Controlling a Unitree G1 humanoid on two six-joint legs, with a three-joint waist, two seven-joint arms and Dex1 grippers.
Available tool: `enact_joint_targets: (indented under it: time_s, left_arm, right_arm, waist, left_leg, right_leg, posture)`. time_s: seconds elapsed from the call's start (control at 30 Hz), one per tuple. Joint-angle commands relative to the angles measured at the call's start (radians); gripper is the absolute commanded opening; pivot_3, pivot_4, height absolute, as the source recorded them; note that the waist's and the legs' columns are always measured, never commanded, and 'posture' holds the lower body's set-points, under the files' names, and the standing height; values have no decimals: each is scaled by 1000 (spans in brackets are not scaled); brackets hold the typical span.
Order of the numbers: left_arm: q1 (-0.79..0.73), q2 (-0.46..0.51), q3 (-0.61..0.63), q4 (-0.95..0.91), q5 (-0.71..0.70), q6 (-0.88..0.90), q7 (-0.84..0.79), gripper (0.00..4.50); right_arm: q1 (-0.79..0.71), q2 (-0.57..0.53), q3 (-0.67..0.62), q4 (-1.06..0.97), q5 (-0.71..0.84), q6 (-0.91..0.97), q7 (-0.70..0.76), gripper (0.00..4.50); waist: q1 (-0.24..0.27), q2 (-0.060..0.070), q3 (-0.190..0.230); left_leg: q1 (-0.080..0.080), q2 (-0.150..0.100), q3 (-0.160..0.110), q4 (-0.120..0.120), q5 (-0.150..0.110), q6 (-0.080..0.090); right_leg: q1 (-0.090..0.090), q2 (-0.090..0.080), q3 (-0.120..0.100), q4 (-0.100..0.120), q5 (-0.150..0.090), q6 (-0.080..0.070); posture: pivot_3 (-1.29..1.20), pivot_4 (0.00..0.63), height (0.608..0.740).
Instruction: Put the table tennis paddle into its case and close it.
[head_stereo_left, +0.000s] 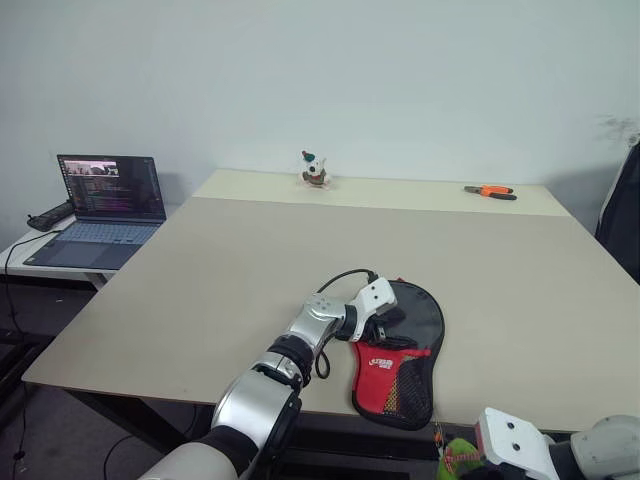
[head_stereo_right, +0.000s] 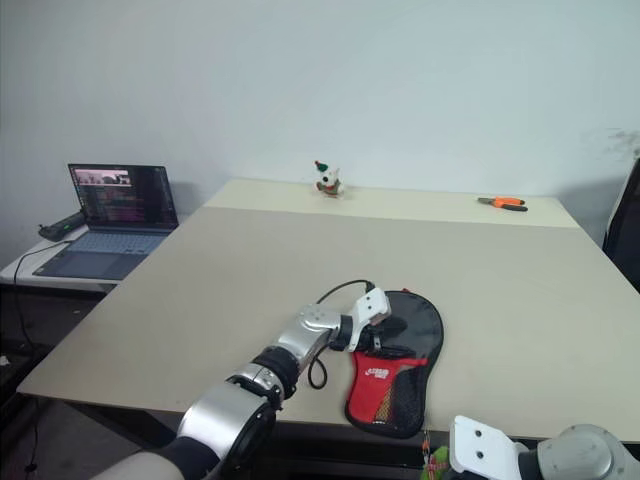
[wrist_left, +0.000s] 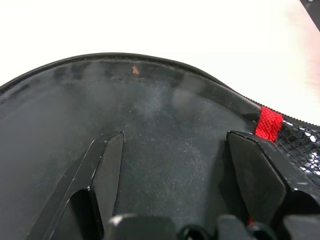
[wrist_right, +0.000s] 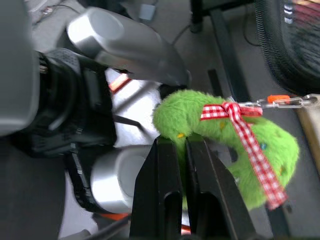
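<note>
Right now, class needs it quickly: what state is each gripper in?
Left gripper: open, over the flat black fabric case.
Right gripper: shut on the fuzzy green plush tag.

Case (head_stereo_left: 405, 355) on table (head_stereo_left: 200, 280) near edge; pliers (head_stereo_left: 490, 190) far right; laptop (head_stereo_left: 100, 205) left

Bench (head_stereo_left: 200, 290) clutter beyond the job

An open laptop (head_stereo_left: 100, 205) sits on a low side desk (head_stereo_left: 30, 248) to the left; a small toy figurine (head_stereo_left: 316, 171) and orange-handled pliers (head_stereo_left: 490, 191) lie along the bench's far edge, well apart.
</note>
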Motion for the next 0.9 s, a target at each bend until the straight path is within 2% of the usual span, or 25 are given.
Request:
enact_joint_targets:
  time_s: [0.03, 0.23, 0.33, 0.37, 0.47, 0.7, 0.8, 0.9]
  left_arm:
    - [13, -17, -34, 39, 40, 17, 31, 3586]
    - [13, -26, -38, 39, 43, 14, 47, 3586]
    - [11, -27, -37, 40, 44, 11, 55, 3586]
    - [10, -26, -37, 40, 45, 10, 57, 3586]
    - [10, -24, -37, 41, 47, 7, 66, 3586]
    - [12, -31, -29, 39, 37, 3, 110, 3586]
    - [5, -29, -2, 23, 7, 2, 119, 3586]
    - [5, -2, 47, -36, -56, 4, 51, 3586]
  right_arm:
    - [9, -7, 37, -75, 33, -6, 17, 45]
    - [-28, 17, 113, -88, 19, -16, -20, 45]
    - [-53, 26, 109, -50, 12, 0, -40, 45]
    - [-55, 26, 96, -42, 24, 7, -39, 512]
    - [-47, 10, 39, -36, 76, 27, -11, 1375]
    - [-49, 39, -241, -38, 321, 151, -36, 3662]
    - [-176, 79, -288, 45, 388, 202, -135, 3662]
    - [-363, 143, -244, 177, 404, 251, -245, 3662]
  waist:
    - [0, 0, 0]
    - [0, 0, 0]
    - [0, 0, 0]
    - [0, 0, 0]
    - [0, 0, 0]
    - [0, -1, -1]
    - [-1, -1, 0]
    - [-7, -2, 0]
  left_leg:
    - [0, 0, 0, 0, 0, 0]
    - [0, 0, 0, 0, 0, 0]
    - [0, 0, 0, 0, 0, 0]
    - [0, 0, 0, 0, 0, 0]
    - [0, 0, 0, 0, 0, 0]
    - [1, 0, 0, 1, 0, 0]
    - [1, 1, 0, 1, 0, 0]
    - [1, 1, 2, 1, 0, 0]
  right_leg:
    - [0, 0, 0, 0, 0, 0]
    - [0, 0, 0, 0, 0, 0]
    - [0, 0, 0, 0, 0, 0]
    - [0, 0, 0, 0, 0, 0]
    - [0, 0, 0, 0, 0, 0]
    - [2, 0, 0, 0, 0, 0]
    - [1, 0, 0, 0, 0, 0]
    - [1, 0, 2, 0, 1, 0]
  posture:
    - [0, 150, 740]
    - [0, 150, 740]
    - [0, 150, 740]
    - [0, 150, 740]
    - [0, 150, 740]
    - [0, 150, 740]
    - [0, 150, 740]
    - [0, 150, 740]
